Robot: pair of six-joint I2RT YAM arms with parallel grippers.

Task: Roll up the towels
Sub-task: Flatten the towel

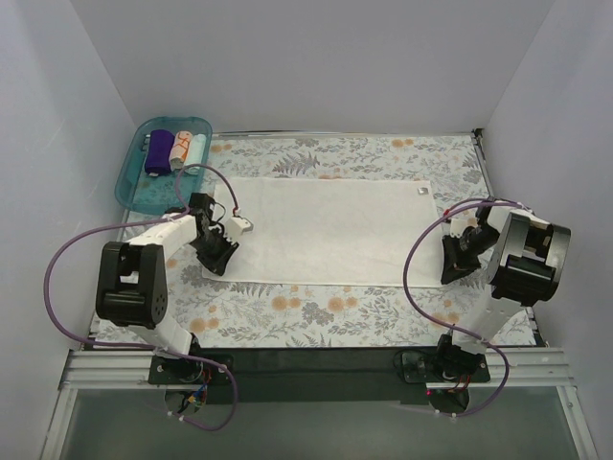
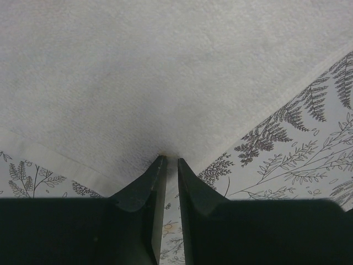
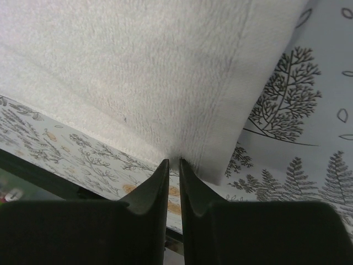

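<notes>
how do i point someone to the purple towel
At the far left corner of the floral sheet sits a teal plastic tray. Three rolls lie side by side in it. The purple towel is the leftmost and the only dark one, beside the white-orange roll and pale teal roll.

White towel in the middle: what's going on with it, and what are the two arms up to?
Both arms are on the white towel, which lies spread out on the floral sheet, not yet rolled. The left gripper is closed on its near left corner and the right gripper on its near right corner. Three small rolled towels sit in the teal tray at the far left.
</notes>
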